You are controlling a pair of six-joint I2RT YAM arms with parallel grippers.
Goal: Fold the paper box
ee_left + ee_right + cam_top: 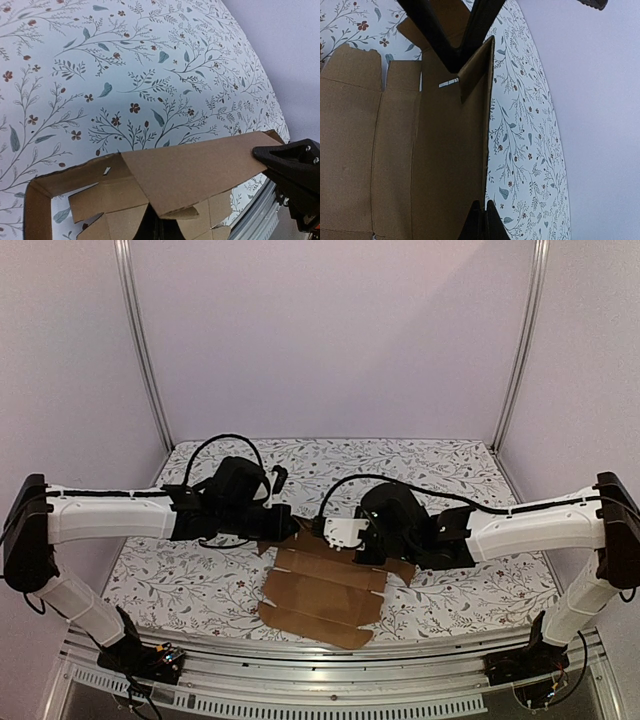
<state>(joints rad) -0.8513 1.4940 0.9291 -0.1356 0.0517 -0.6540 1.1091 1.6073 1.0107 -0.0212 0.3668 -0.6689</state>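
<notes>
Left tool [159, 229] and right tool [481, 223] clamp the paper box [320, 592] by its far flap, held raised, likely for creasing

Both arms reach inward, grippers meeting at the centre.

The left arm [110, 515] and right arm [540, 525] rise from their bases to raised elbows at the outer edges, with forearms running level toward each other. The left gripper [288, 525] and right gripper [338, 533] sit just beside one another, each pinched closed on an edge of the paper box [325, 595].
</notes>
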